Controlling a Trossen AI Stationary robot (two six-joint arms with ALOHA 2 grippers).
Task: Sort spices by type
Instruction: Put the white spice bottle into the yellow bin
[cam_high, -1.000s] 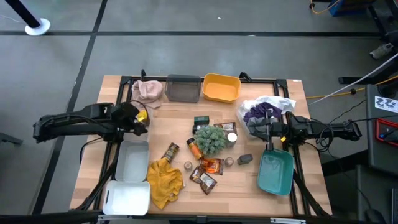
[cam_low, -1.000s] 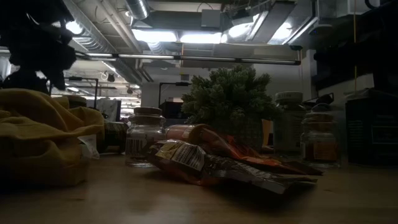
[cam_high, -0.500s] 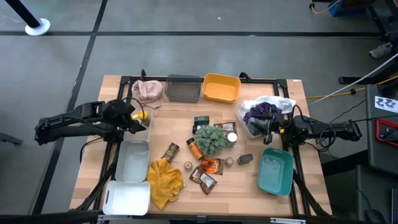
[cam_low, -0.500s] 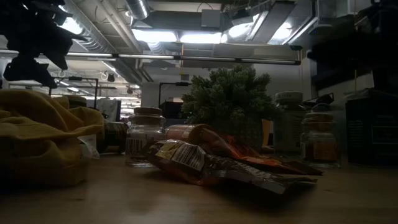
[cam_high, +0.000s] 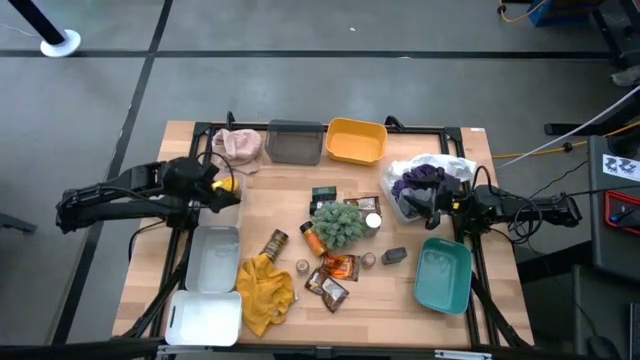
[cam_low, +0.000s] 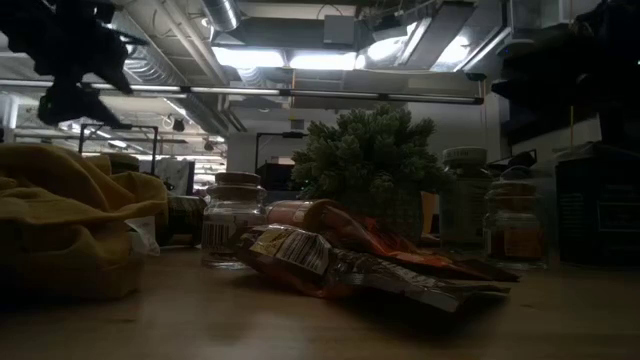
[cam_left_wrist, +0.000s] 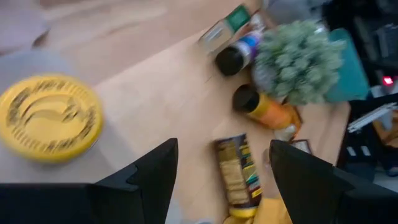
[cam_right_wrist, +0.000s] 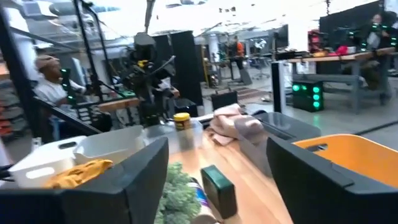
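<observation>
The spices lie mid-table around the green plant ball (cam_high: 338, 222): a brown bottle (cam_high: 275, 243), an orange bottle (cam_high: 314, 239), glossy packets (cam_high: 340, 266), small jars (cam_high: 368, 259) and dark boxes (cam_high: 322, 194). A yellow-lidded jar (cam_high: 228, 184) stands apart near the left edge. My left gripper (cam_high: 222, 193) hovers open beside that jar, whose lid (cam_left_wrist: 50, 118) shows off to the side of the fingers. My right gripper (cam_high: 430, 206) is open above the table's right side, between the plastic bag (cam_high: 425, 178) and the teal bin (cam_high: 443, 275).
White tray (cam_high: 213, 257) and white lid (cam_high: 205, 317) sit near left. Mustard cloth (cam_high: 265, 290) lies beside them. Grey bin (cam_high: 295, 142), orange bin (cam_high: 356, 140) and pink cloth (cam_high: 238, 145) line the far edge. People show in the room beyond the table.
My left gripper has risen, as the low view shows, and stays by the yellow-lidded jar. My right gripper has drawn back from over the teal bin toward the far edge, nearer the plastic bag. The spices have not moved.
</observation>
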